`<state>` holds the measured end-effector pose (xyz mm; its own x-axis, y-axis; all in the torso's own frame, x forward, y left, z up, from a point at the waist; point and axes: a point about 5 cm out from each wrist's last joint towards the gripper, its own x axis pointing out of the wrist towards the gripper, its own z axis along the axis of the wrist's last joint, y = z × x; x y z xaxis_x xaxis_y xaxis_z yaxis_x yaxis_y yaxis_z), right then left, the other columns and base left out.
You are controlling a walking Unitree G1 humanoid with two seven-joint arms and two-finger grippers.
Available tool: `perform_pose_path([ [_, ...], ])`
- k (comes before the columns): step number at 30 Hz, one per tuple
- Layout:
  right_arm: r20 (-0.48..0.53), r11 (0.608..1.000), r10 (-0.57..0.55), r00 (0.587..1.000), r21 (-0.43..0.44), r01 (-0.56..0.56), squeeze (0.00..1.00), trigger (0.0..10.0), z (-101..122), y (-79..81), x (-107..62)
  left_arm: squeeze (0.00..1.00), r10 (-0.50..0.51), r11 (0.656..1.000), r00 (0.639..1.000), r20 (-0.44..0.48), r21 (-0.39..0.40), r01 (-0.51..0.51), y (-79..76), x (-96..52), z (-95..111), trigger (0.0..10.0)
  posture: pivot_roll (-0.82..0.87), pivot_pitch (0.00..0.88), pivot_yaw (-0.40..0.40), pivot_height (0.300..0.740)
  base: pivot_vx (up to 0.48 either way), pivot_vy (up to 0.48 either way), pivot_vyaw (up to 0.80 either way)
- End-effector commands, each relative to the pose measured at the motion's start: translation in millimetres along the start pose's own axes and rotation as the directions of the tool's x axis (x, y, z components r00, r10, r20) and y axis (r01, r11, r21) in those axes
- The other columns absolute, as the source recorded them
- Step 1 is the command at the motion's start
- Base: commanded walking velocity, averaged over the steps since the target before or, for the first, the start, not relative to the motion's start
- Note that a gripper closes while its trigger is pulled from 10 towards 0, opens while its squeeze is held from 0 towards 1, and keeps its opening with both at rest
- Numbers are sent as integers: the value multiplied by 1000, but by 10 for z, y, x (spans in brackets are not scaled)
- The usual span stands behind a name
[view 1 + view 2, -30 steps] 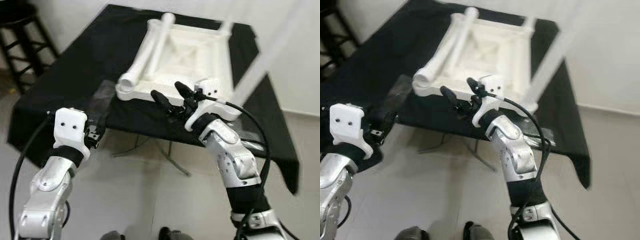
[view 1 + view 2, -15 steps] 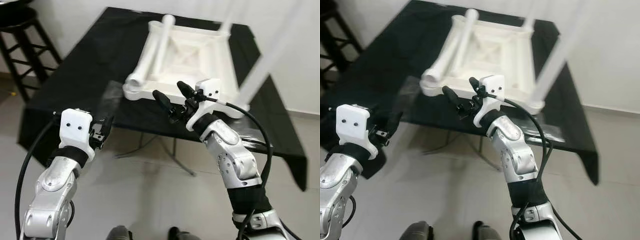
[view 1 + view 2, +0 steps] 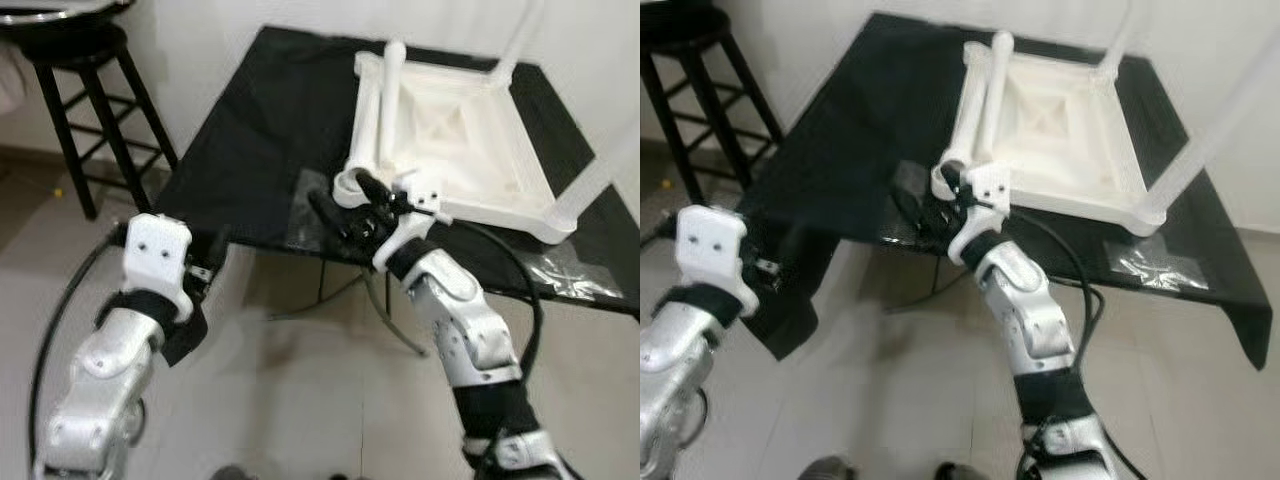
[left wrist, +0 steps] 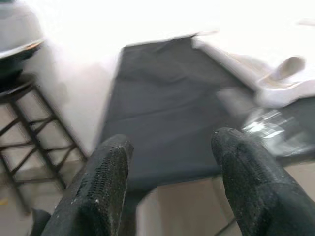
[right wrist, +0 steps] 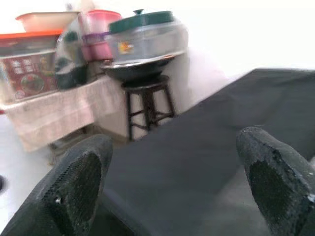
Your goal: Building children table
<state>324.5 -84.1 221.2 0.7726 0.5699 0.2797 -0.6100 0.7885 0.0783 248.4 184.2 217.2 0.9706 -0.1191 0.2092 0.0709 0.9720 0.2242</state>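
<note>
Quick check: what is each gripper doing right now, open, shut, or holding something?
Left gripper: open, empty, near the black table edge.
Right gripper: open, empty, by the white children's table.

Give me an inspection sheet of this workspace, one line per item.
Surface: black table under a black cloth.
Job's things: white children's table lying upside down, one detached white leg resting along its left side.
Clutter: clear plastic bag at the black table's front corner.
Grippers: right gripper open, near the leg's end; left gripper open, short of the table edge.
Cables: black cable looping from the right wrist.
Surroundings: black stool, tiled floor.
</note>
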Motion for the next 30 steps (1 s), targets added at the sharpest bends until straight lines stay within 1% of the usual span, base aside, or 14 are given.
perform_pose_path([
  [1, -14, 1000, -5, 1000, -7, 5, 0, 10000, -19, -26, -26, 0, -2, 1000, 1000, 11, 8, 2, -10, -4, 15, 10000, 183, 151, -94, 740, 0, 0, -800],
  [10, -9, 1000, -10, 1000, -3, 10, 0, 10000, -14, -38, -26, 0, -4, 1000, 999, 38, 6, 4, 4, -1, 65, 10000, 183, 156, -91, 740, 0, 0, -800],
  [12, 12, 1000, -15, 1000, -12, 15, 0, 10000, 3, -43, -31, 0, -13, 1000, 998, 59, 10, 12, 7, -11, 90, 10000, 183, 156, -91, 740, 135, 0, -678],
  [14, -10, 999, -23, 1000, -36, 22, 0, 10000, -12, -49, -33, 0, -23, 1000, 997, 70, 8, 22, 2, -18, 110, 10000, 183, 157, -93, 740, 394, 0, 0],
  [17, -11, 999, -13, 1000, -53, 13, 0, 10000, -10, -39, -35, 0, -23, 1000, 997, 79, -3, 24, 2, -18, 130, 10000, 183, 158, -95, 740, 390, 0, 0],
  [19, -1, 999, -4, 1000, -49, 4, 0, 10000, -5, -28, -35, 0, -24, 1000, 996, 84, -8, 25, 4, -17, 141, 10000, 183, 158, -96, 740, 274, 0, -800],
  [20, -1, 999, -6, 1000, -35, 5, 0, 10000, -7, -27, -34, 0, -22, 1000, 996, 90, -16, 23, 10, -15, 153, 10000, 183, 158, -97, 740, 266, 0, 0],
  [22, -11, 999, 3, 1000, -40, -3, 0, 10000, -11, -23, -30, 0, -20, 1000, 995, 94, -19, 22, 16, -14, 161, 10000, 181, 156, -99, 740, 262, 0, 0],
  [23, -11, 999, 10, 1000, -34, -10, 0, 10000, -10, -19, -27, 0, -18, 1000, 995, 96, -20, 20, 21, -12, 167, 10000, 182, 156, -100, 740, 266, 0, -800],
  [30, 0, 999, 21, 1000, -38, -21, 0, 10000, 2, -8, -26, 0, -19, 999, 994, 106, -27, 22, 26, 1, 176, 10000, 178, 153, -101, 740, 267, 0, 0],
])
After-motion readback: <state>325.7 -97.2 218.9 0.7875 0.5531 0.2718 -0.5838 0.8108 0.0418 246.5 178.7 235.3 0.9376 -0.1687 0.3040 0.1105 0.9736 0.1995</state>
